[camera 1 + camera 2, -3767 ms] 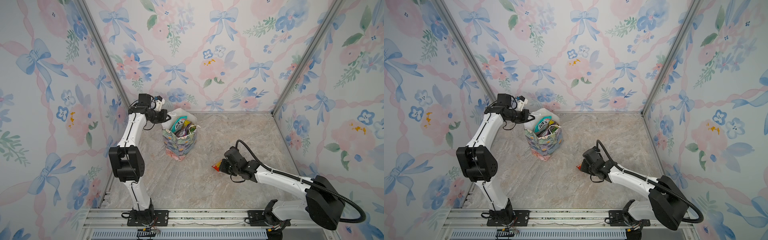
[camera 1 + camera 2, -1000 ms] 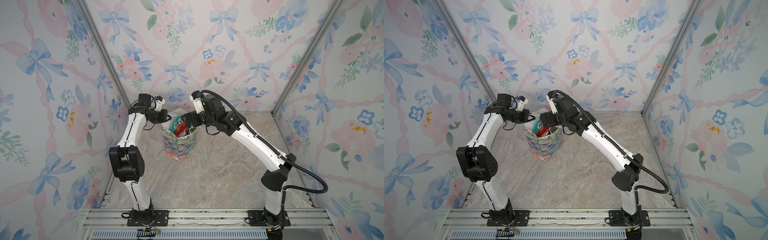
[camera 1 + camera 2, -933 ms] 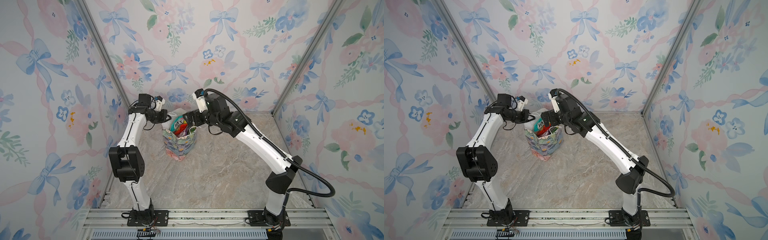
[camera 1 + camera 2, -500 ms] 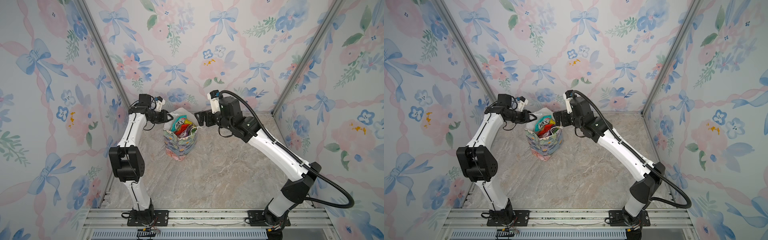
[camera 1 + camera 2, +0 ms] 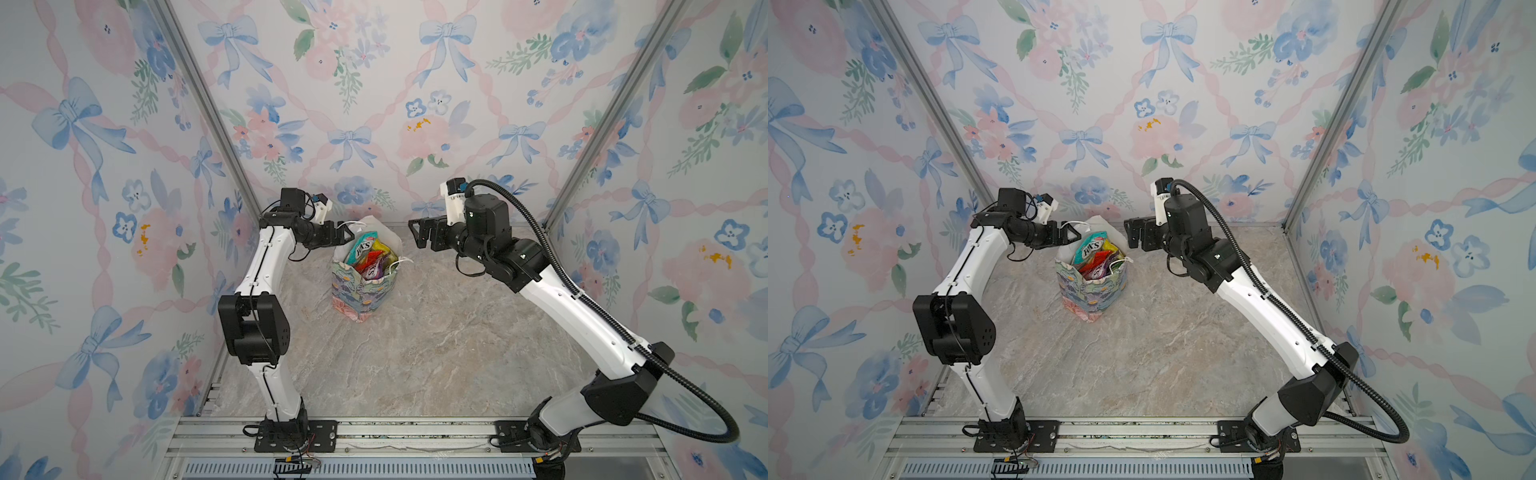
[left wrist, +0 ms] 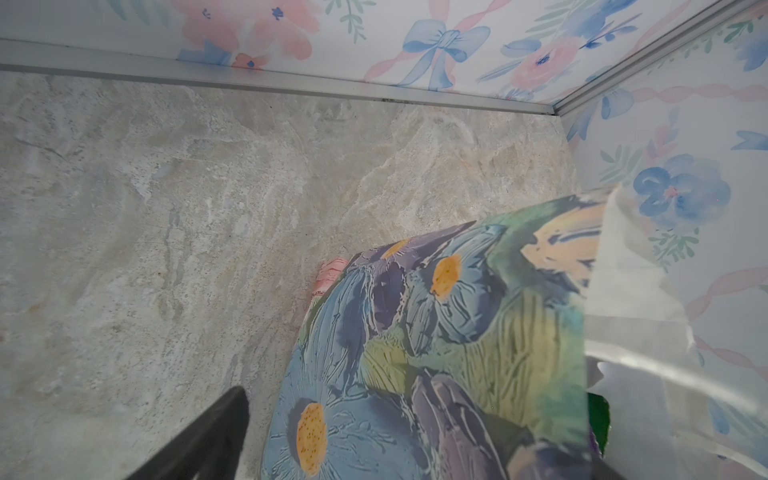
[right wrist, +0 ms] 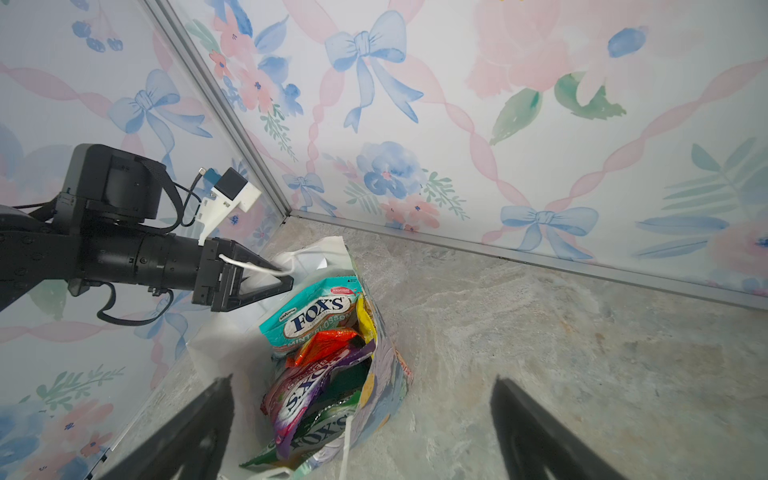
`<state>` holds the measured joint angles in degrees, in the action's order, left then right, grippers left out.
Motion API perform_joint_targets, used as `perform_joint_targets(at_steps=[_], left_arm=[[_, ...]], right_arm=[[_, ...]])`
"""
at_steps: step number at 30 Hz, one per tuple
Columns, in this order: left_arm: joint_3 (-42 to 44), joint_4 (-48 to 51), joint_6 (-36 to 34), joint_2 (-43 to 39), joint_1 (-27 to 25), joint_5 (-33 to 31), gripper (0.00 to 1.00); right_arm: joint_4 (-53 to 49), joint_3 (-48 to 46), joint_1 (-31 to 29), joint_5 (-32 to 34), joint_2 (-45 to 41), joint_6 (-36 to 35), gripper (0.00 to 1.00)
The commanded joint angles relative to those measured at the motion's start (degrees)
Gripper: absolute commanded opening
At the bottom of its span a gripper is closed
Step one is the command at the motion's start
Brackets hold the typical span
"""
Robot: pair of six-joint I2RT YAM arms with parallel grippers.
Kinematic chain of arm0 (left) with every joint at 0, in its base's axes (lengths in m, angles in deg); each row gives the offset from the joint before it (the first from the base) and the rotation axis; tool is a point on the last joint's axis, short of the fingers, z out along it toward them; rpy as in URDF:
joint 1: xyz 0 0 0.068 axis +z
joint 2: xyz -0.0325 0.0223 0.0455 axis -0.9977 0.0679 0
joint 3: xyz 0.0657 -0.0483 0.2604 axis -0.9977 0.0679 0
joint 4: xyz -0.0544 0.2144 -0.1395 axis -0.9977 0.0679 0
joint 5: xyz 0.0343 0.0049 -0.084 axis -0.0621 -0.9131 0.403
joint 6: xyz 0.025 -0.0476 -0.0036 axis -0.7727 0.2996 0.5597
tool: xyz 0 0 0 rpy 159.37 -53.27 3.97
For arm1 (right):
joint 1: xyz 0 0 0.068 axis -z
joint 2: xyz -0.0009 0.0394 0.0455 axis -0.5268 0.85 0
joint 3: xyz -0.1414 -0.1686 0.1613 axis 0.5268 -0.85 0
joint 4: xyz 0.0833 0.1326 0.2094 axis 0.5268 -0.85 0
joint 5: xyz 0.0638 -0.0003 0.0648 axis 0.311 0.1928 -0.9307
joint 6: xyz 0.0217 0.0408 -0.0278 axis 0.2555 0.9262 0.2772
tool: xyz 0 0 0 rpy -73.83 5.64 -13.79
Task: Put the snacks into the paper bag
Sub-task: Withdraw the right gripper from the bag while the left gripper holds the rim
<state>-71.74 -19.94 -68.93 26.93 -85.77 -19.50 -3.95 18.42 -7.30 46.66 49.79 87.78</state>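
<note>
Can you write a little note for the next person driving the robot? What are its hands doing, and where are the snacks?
Hands: left gripper open at the paper bag rim, with the white cord handle lying across it. The right gripper is open and empty, beside the bag and apart from it.
Where: the snacks stand inside the upright bag; none shows on the table.
Done: packing, as far as can be seen.
To do: probably only back both arms away.
</note>
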Motion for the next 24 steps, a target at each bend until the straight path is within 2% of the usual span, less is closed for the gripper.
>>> perform_joint_targets(at_steps=[1, 10, 24], left_arm=[[0.3, 0.3, -0.7, -3.5, -0.3, 0.0, 0.98], [5.2, 0.2, -3.4, -6.7, -1.2, 0.6, 0.98], [10.1, 0.3, -5.7, -7.6, -3.7, -5.3, 0.98]], right_arm=[[1.3, -2.0, 1.2, 0.6, -2.1, 0.8, 0.98], [2.0, -4.1, 3.1, 0.2, -4.1, 0.8, 0.97], [2.9, -7.4, 4.8, -0.2, -7.4, 1.3, 0.97]])
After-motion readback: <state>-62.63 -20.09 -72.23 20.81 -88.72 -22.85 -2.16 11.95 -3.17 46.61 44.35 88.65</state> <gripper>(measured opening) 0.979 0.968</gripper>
